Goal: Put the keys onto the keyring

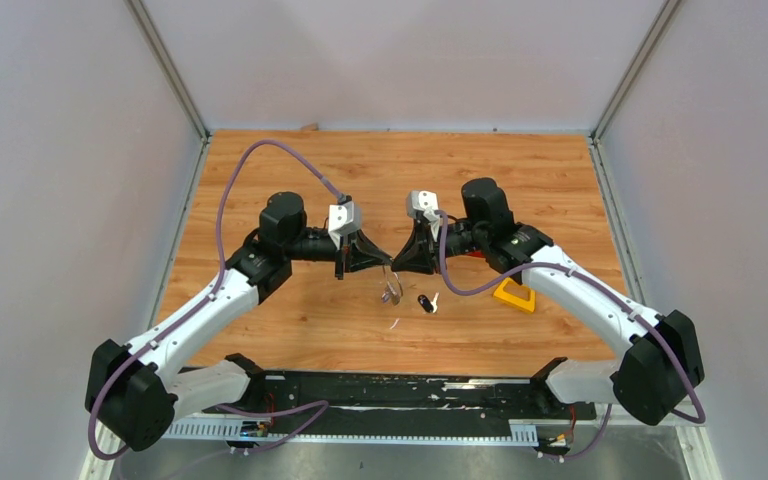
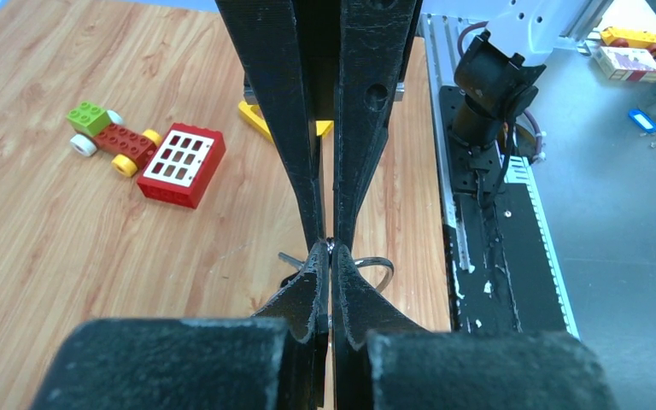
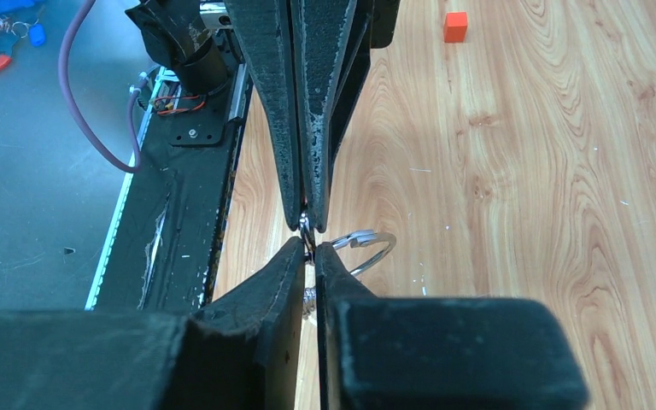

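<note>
The keyring [image 3: 364, 236] is a thin loop of bright silver wire. Small pieces like keys or tags hang from the bottom of it. It is held above the wooden table [image 1: 300, 180] near the middle, at the spot where the two claws meet tip to tip. The left gripper [image 2: 330, 253] reaches in from the left and the right gripper [image 3: 311, 254] from the right. Each has its fingers drawn together to a hairline gap, nipping the wire at one side of the loop. In both wrist views the rest of the ring juts out sideways past the fingertips as an open arc. From above it hangs just below the tips and looks narrow, nearly edge-on, so its flat face seems to stand closer to upright than level. The key [image 1: 426, 302] lies loose on the table just beside the ring, a little nearer the arm bases and to the right. It is a small thing with a black plastic head and a pale silver blade. The head sits to the left and the blade shows at its right, and each runs roughly front to back, side by side in a V. It is too small to tell the angle more finely. A yellow triangular frame [image 1: 513, 294] lies further right. The left wrist view also shows a toy car [image 2: 107, 137] of bricks beside a red block [image 2: 181, 164] with a white grille, well apart from the ring. An orange cube [image 3: 454, 26] sits far off in the right wrist view.
</note>
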